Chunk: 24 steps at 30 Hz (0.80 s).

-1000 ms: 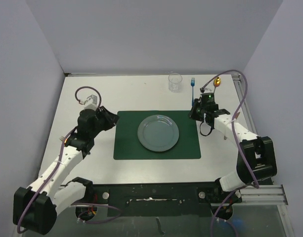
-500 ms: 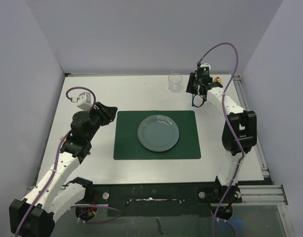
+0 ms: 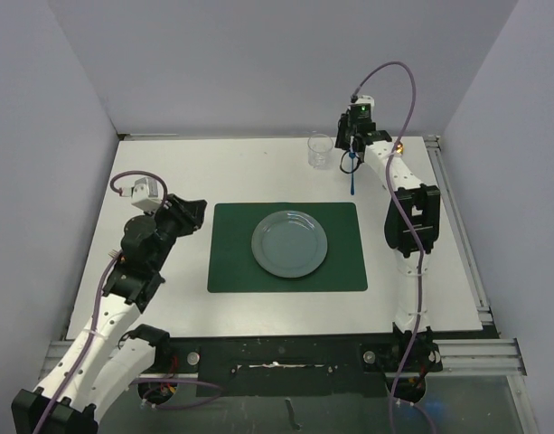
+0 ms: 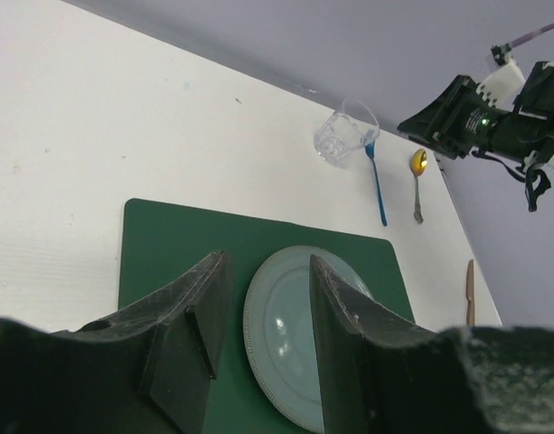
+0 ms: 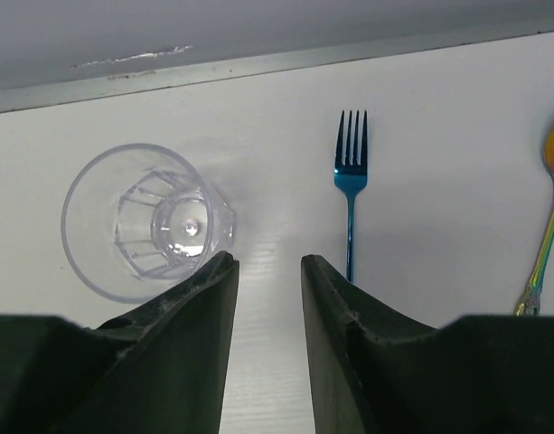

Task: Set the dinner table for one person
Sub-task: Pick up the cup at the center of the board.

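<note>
Top external shows the dinner table (image 3: 258, 172) — flat, matte white, perhaps metal-edged.

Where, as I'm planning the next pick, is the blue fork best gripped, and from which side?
The thin handle, mid-length, from straight above, closing across its width: the fork lies flat on the table, clear of the glass and spoon.

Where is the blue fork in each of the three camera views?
Top external: the blue fork lies far right, just beyond the placemat's far right corner.
Left wrist: upper right, between the clear glass and the spoon.
Right wrist: right of centre, tines pointing up the picture.
Shared landmark: the clear glass, just left of the fork in every view.
</note>
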Each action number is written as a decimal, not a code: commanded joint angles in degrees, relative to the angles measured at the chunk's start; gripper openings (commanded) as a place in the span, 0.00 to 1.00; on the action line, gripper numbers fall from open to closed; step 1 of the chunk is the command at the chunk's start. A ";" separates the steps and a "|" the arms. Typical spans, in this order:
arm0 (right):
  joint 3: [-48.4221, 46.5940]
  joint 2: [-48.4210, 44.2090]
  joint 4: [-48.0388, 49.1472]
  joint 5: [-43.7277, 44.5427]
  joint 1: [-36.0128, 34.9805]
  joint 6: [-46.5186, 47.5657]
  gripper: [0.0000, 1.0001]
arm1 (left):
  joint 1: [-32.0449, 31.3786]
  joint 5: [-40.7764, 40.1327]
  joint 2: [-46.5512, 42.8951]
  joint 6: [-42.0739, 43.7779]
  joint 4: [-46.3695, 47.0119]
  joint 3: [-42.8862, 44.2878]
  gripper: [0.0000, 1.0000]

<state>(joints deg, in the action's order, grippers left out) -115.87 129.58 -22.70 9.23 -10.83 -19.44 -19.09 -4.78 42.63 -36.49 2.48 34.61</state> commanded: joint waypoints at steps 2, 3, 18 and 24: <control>-8.26 4.06 0.64 -1.64 1.19 1.00 0.34 | -0.33 -1.40 1.86 2.01 1.59 -0.56 0.38; -8.45 4.56 1.12 -2.39 1.44 0.68 0.34 | -0.33 -1.48 2.25 2.14 1.69 -0.67 0.38; -5.83 6.40 9.45 -12.37 1.81 -0.63 0.33 | -0.42 -2.40 4.12 3.50 3.43 -2.52 0.38; -5.85 7.64 9.95 -15.44 1.61 -0.60 0.33 | -0.42 -2.62 4.12 4.03 3.19 -2.33 0.38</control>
<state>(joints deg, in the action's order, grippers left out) -121.49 136.57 -16.29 -3.07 -8.99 -19.92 -19.20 -6.55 46.96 -33.76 2.76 31.77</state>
